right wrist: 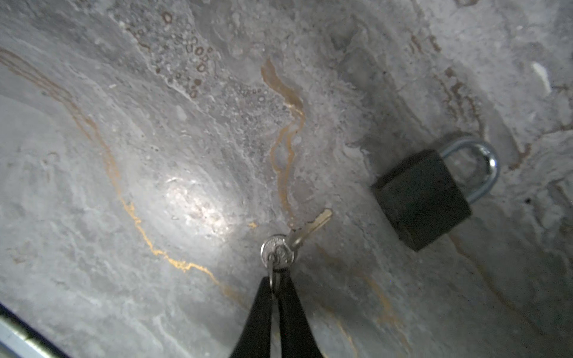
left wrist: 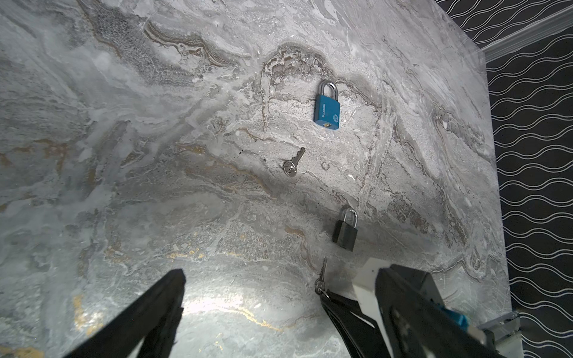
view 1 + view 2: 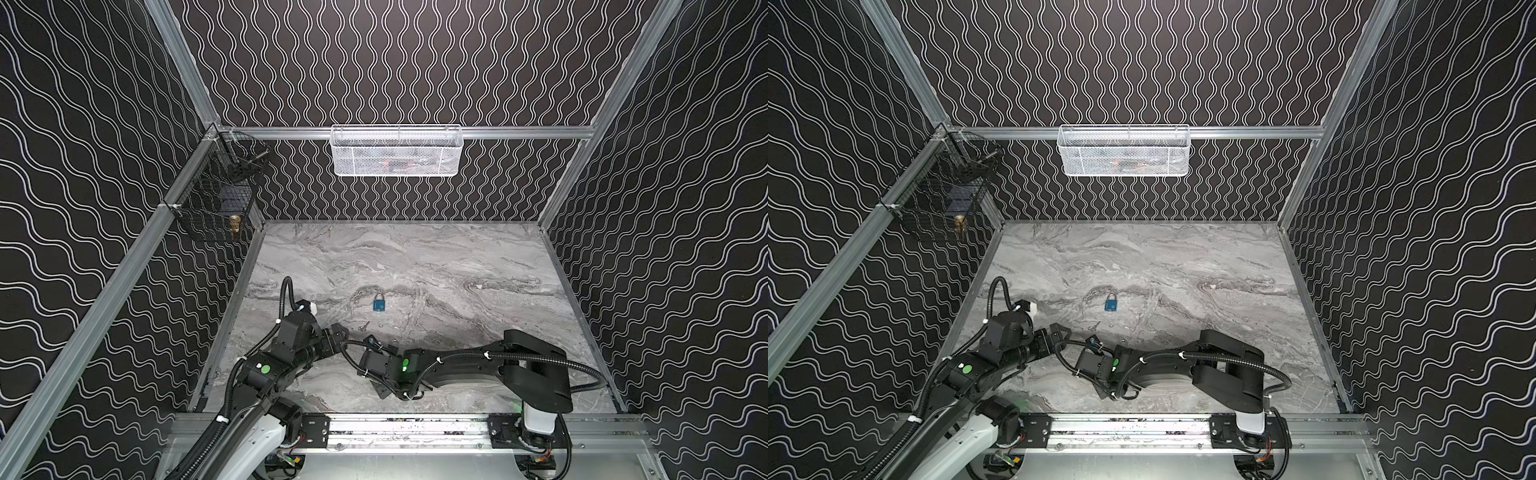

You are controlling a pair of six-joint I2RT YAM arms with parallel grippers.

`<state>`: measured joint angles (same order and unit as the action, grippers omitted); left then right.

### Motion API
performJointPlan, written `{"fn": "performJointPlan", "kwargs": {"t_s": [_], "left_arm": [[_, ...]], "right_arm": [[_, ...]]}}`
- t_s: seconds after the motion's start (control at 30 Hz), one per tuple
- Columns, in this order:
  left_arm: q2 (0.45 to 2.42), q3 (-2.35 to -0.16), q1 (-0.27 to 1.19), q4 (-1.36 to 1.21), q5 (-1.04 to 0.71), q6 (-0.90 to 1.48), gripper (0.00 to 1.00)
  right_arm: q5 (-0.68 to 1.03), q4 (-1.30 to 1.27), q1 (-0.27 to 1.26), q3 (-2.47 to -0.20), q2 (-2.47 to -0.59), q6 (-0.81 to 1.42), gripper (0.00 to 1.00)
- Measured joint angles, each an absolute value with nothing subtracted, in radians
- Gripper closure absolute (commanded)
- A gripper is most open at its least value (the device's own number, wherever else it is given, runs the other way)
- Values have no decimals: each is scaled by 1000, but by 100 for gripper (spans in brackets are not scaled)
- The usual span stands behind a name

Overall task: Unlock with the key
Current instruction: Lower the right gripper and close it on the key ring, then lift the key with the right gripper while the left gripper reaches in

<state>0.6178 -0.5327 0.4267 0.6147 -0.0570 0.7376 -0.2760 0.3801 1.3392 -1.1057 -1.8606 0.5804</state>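
Observation:
A small silver key (image 1: 297, 238) lies on the marble table (image 1: 124, 155), and my right gripper (image 1: 276, 282) is shut on the ring at the key's head. The blade points toward a black padlock (image 1: 424, 198) lying flat close by, its shackle closed. In the left wrist view the same key (image 2: 321, 277) and black padlock (image 2: 345, 231) sit just past the right gripper's dark fingers (image 2: 341, 310). My left gripper (image 2: 279, 279) hovers open over bare table to their left, holding nothing. In a top view the black padlock (image 3: 392, 344) peeks out beside the right wrist.
A blue padlock (image 3: 378, 302) lies further back mid-table, with a second loose key (image 2: 293, 162) between it and the black one. A white mesh basket (image 3: 397, 151) hangs on the back wall and a black wire basket (image 3: 216, 195) on the left wall.

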Motion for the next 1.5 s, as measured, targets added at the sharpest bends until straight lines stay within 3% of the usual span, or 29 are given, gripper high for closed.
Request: {"fn": "performJointPlan", "kwargs": {"t_s": [0.3, 1.2, 1.5], "left_arm": [[614, -528, 427, 610, -76, 757, 1], [633, -576, 427, 440, -276, 874, 2], [666, -548, 427, 304, -354, 981, 3]], "right_arm": [[-278, 374, 1339, -1063, -1816, 591, 100], [-107, 181, 1148, -865, -1372, 541, 100], [-92, 183, 1129, -889, -1313, 543, 100]]}}
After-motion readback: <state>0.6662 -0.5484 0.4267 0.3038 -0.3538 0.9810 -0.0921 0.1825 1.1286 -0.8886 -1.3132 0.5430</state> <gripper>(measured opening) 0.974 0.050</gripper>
